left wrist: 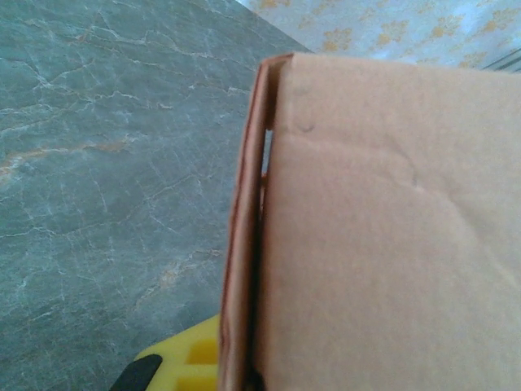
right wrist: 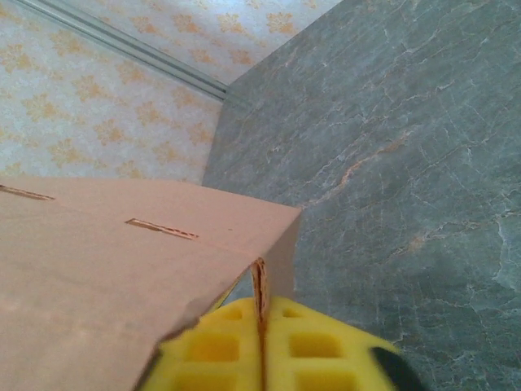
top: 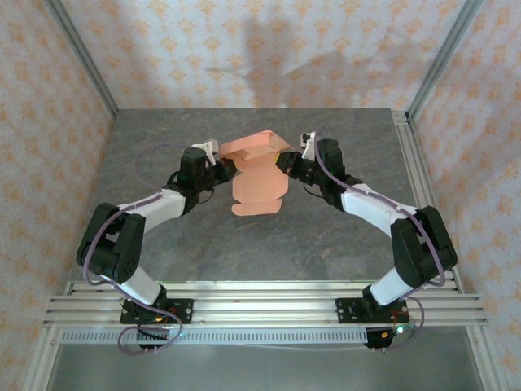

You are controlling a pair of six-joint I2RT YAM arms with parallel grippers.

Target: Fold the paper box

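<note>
Half-folded box (top: 259, 183) between hands over far-centre worktop (top: 269, 244), flap hanging; left hand (top: 221, 165) pinched shut on left wall; right hand (top: 287, 161) clamped on right wall edge; thin card, probably light, springy, easily creased; best gripped at doubled walls, not loose flap.

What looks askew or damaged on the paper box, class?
The paper box is only half formed: one rounded flap sticks out unfolded toward the arms' bases, and the left wrist view shows faint stray creases across a panel.
</note>
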